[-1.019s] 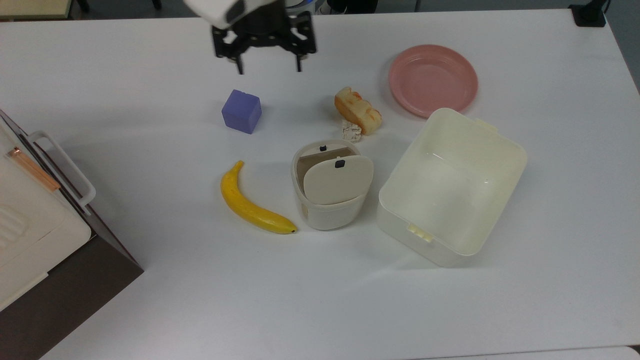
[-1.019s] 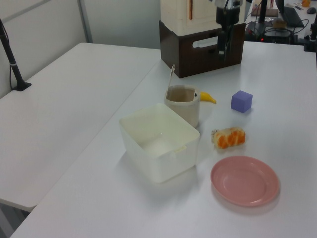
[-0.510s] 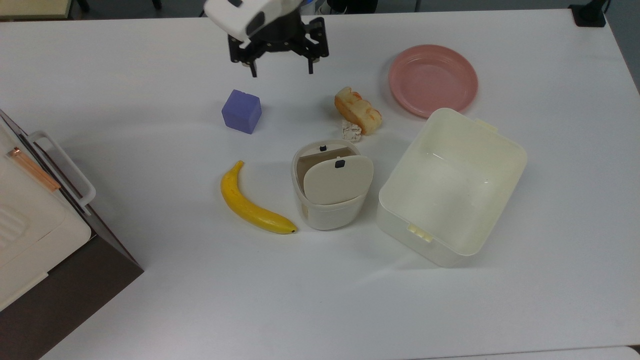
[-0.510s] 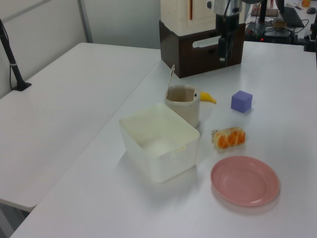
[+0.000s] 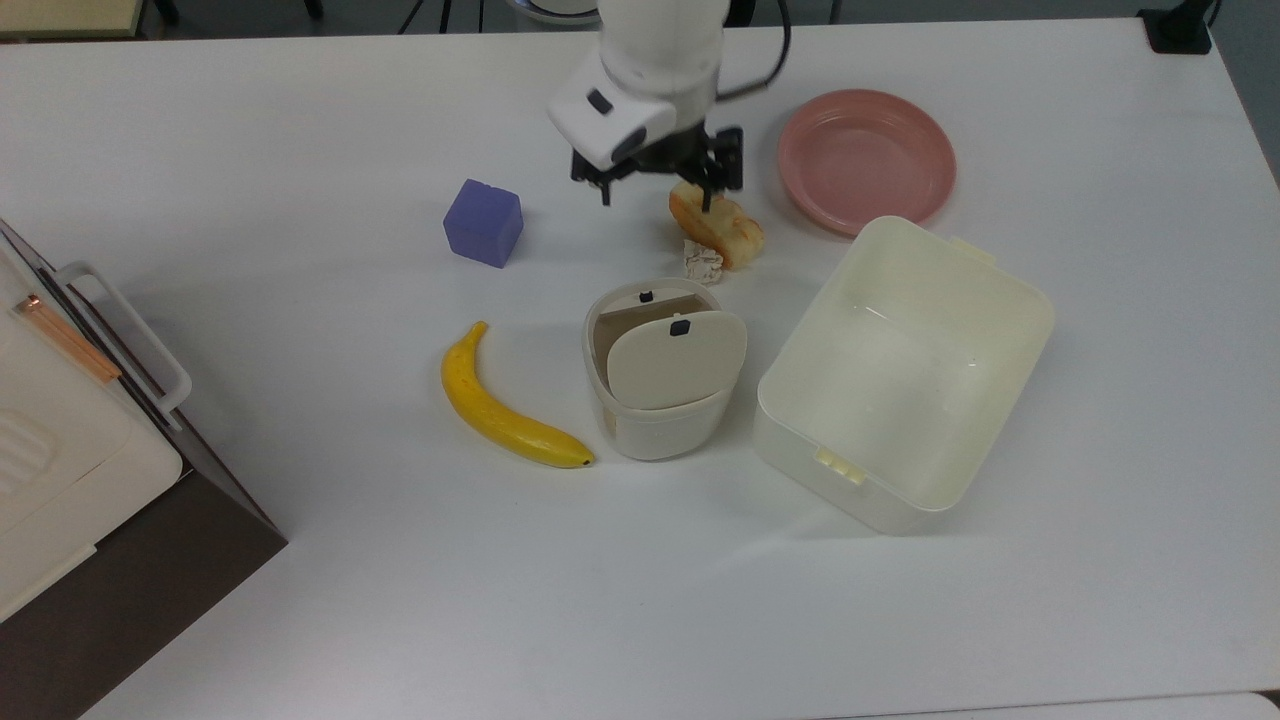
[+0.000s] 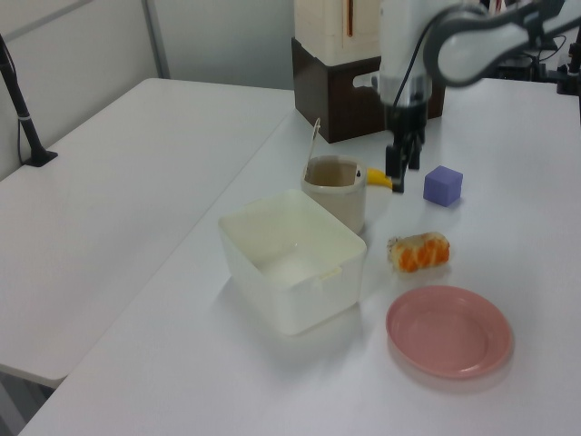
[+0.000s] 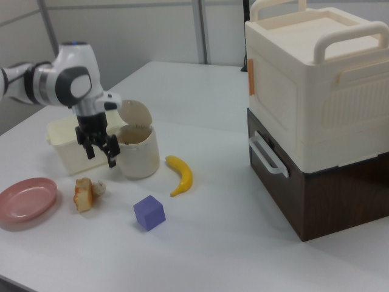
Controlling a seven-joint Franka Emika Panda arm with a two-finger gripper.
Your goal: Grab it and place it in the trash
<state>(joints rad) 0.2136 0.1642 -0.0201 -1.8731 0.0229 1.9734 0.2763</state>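
The paper wad (image 5: 702,262), tiny, lumpy and off-white, lies on the table against the golden-orange bread piece (image 5: 720,228) and just behind the trash bin (image 5: 655,438). The bin is cream-white and rounded, with its flap lid (image 5: 677,360) tilted and black knobs on it. My gripper (image 5: 657,200) hangs open over the table, nothing between its fingers, above the wad in the top view, one finger over the bread's end. In the right view the gripper (image 7: 101,155) is above the wad (image 7: 98,187), beside the bin (image 7: 137,152). In the left view the gripper (image 6: 402,168) hangs between bin (image 6: 340,211) and cube.
A purple cube (image 5: 483,222) sits to the top view's left of the gripper, a banana (image 5: 505,405) left of the bin. A large cream tub (image 5: 962,252) and a pink plate (image 5: 866,158) lie to the top view's right. A cream-and-brown box (image 7: 316,109) stands at the table's end.
My gripper has travelled toward the top view's right and come down, from behind the purple cube to just over the bread's end. It stays open. Nothing on the table has moved.
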